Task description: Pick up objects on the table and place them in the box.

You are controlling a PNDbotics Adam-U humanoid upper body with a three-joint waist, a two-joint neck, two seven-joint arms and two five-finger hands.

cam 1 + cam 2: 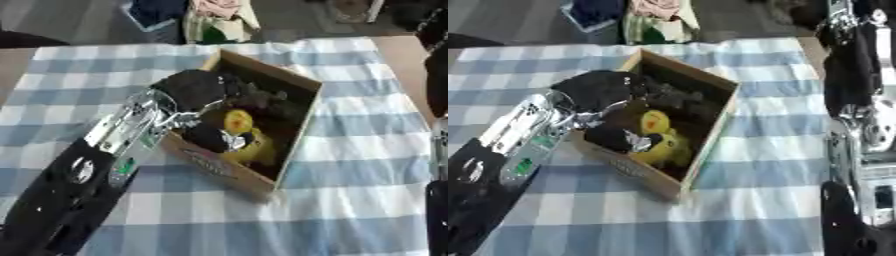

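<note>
Here, from largest to smallest:
Worktop [350, 210]: it is lying under a blue and white checked cloth, and no loose objects are showing on the visible part of it.
Box [297, 131]: an open cardboard box is sitting near the middle of the cloth, turned corner-on to the camera.
Left robot hand [201, 90]: it is reaching over the box's near-left wall; its fingers are dipping inside, but I cannot tell how far they are spread or whether they are gripping anything.
Right arm: it is hanging along the right edge of the view; its robot hand is partly showing.
Yellow toy [238, 122]: it is lying inside the box, just beside the left robot hand's fingertips, among dark items.
Doing it well: judging by this, the release should be happening low inside the walls, with the fingers lifting straight up so they are not snagging the rim.
</note>
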